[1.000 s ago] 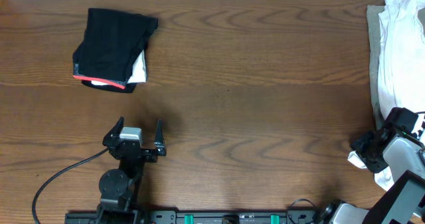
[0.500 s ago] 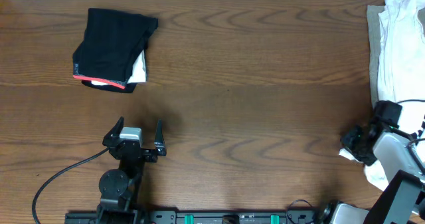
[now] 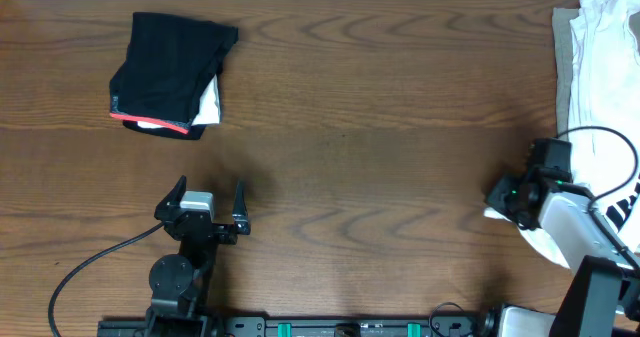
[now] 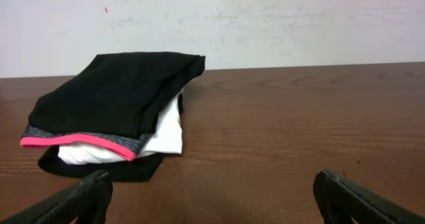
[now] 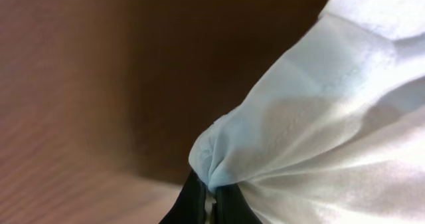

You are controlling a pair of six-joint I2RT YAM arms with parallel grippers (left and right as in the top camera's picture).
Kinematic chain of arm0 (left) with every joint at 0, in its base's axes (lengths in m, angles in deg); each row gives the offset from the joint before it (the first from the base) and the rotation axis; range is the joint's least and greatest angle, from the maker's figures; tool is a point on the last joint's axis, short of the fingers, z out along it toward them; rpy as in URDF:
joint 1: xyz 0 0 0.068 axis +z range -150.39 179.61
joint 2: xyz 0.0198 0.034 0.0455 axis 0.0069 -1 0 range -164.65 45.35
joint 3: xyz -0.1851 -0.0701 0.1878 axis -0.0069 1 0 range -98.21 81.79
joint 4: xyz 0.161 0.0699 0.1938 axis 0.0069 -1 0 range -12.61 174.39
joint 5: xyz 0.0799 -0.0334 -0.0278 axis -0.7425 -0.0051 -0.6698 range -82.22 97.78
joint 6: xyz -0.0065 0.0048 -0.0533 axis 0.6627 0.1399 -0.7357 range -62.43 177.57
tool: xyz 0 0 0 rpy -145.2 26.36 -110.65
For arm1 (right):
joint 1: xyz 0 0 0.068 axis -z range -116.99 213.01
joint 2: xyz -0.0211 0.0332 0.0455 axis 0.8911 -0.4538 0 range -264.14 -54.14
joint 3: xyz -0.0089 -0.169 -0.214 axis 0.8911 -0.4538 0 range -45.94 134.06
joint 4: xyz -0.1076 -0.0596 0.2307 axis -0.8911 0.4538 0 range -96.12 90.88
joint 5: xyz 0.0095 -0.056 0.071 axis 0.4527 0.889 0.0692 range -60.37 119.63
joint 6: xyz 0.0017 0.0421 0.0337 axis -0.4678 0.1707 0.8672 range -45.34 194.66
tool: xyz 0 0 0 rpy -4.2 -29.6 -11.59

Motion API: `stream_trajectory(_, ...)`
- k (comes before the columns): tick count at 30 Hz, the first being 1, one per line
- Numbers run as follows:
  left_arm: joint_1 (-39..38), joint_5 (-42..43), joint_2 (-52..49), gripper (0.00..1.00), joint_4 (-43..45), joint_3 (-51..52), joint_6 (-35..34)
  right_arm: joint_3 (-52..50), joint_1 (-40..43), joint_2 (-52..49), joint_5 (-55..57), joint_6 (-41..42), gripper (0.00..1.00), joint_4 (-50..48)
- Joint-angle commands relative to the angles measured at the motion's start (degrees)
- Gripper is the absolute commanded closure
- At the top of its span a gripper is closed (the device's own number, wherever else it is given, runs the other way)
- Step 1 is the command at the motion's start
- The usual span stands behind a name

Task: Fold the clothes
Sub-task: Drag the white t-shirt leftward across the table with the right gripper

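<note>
White T-shirt [image 3: 598,87], edge pinched by right claw [image 3: 495,199], wood table [image 3: 380,127] leftward

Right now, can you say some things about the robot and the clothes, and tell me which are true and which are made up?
1. The right gripper is shut on a pinch of the white T-shirt. True.
2. The left gripper holds the black garment. False: it is open, empty and apart from it.
3. The black garment has a red edge and lies folded on the table. True.
4. The white T-shirt lies in the middle of the table. False: it is at the right edge.
</note>
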Motion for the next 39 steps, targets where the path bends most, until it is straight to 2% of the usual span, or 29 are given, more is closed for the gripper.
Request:
stream_trajectory(1,-0.2,-0.5,0.4,0.02,-1.9,1.2,0.3,-0.1,-4.5,-0.6,-5.0,1.9,0.99,-2.1)
stream_trajectory(9,-0.2,-0.5,0.4,0.02,-1.9,1.2,0.3,5.0,-16.9,-0.6,-5.9,11.7,0.99,-7.8)
stream_trajectory(17,-0.2,-0.5,0.4,0.02,-1.9,1.2,0.3,8.2,-32.5,-3.7,0.0,22.1,0.99,-20.5)
stream_trajectory(25,-0.2,-0.5,0.4,0.02,-1.9,1.2,0.3,11.0,-45.4,-19.6,2.7,25.8,0.99,-40.4)
stream_trajectory(28,-0.2,-0.5,0.4,0.02,-1.9,1.2,0.3,16.7,-48.7,-26.9,2.7,25.0,0.99,-42.3)
stream_trajectory(31,-0.2,-0.5,0.4,0.02,-1.9,1.2,0.3,24.1,-50.6,-32.4,2.5,19.9,0.97,-41.6)
stream_trajectory(34,-0.2,-0.5,0.4,0.02,-1.9,1.2,0.3,30.5,-51.0,-34.6,2.5,15.2,0.82,-38.5)
stream_trajectory(36,-0.2,-0.5,0.4,0.02,-1.9,1.2,0.3,33.5,-50.6,-34.5,2.3,12.0,0.65,-36.3)
stream_trajectory(37,-0.2,-0.5,0.4,0.02,-1.9,1.2,0.3,35.1,-50.2,-34.0,1.6,10.0,0.50,-34.6)
stream_trajectory(38,-0.2,-0.5,0.4,0.02,-1.9,1.2,0.3,36.6,-49.7,-33.6,0.8,8.4,0.26,-32.5)
stream_trajectory(39,-0.2,-0.5,0.4,0.02,-1.9,1.2,0.3,37.7,-49.1,-32.7,0.2,7.1,0.16,-30.0)
